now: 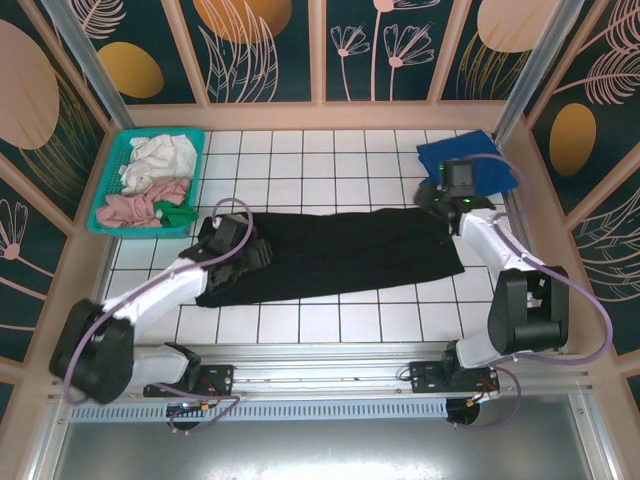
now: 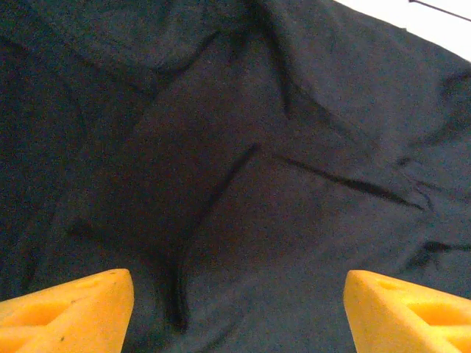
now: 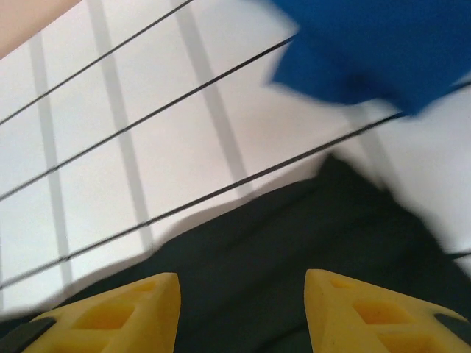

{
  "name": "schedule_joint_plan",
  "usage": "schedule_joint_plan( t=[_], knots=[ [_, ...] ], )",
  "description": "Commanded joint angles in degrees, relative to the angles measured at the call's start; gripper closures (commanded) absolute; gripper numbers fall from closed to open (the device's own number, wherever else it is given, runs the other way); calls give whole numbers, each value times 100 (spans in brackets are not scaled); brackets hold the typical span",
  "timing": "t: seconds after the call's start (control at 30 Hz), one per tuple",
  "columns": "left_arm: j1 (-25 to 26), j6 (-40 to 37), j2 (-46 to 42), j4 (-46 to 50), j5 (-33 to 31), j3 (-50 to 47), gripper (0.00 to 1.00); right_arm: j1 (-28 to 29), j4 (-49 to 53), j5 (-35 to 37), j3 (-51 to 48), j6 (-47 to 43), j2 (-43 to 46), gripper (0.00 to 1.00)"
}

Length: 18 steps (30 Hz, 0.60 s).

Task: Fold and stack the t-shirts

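The black t-shirt [image 1: 340,255] lies as a long folded band across the middle of the table. My left gripper [image 1: 252,252] hovers over its left end. In the left wrist view its yellow fingers [image 2: 66,312] stand wide apart, open, with only creased black cloth [image 2: 243,184] beneath them. My right gripper [image 1: 437,202] is over the band's right end, open, and nothing sits between its fingers [image 3: 118,316]. Below it I see the black shirt's edge [image 3: 294,243] on white tiles. The royal-blue t-shirt [image 1: 465,162] lies folded at the back right, and it shows again in the right wrist view [image 3: 368,44].
A teal mesh basket [image 1: 108,185] stands at the back left and holds white, pink and green cloths. Patterned walls close the table on three sides. White tiles [image 1: 320,160] lie bare behind the black shirt and in a strip in front of it.
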State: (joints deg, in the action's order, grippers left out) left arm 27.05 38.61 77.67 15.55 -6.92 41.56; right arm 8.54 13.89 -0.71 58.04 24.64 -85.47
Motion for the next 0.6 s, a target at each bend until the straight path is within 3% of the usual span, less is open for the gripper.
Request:
schedule_joint_plan(
  t=[0.0,0.1,0.23,0.4,0.47,0.57],
  knots=[
    [-341,-210,850,-234,-216,379,26,29,-252,-352,-319,176,-701,55],
    [-624,-282,1395,-392,-288,610,25,-210,-223,-1,-445,181,-969,55],
    [-688,-278,1670,-315,-592,713,28,-933,-475,-349,-871,223,-1056,56],
    [-700,184,1444,-569,-393,78,37,-1434,-438,-479,-1254,217,-1028,56],
    [-695,433,1238,-708,-133,-222,44,-1444,-324,-450,-1324,229,-896,57],
    [-617,718,724,-995,110,-658,45,-1331,-172,-365,-1402,331,-524,57]
  ],
)
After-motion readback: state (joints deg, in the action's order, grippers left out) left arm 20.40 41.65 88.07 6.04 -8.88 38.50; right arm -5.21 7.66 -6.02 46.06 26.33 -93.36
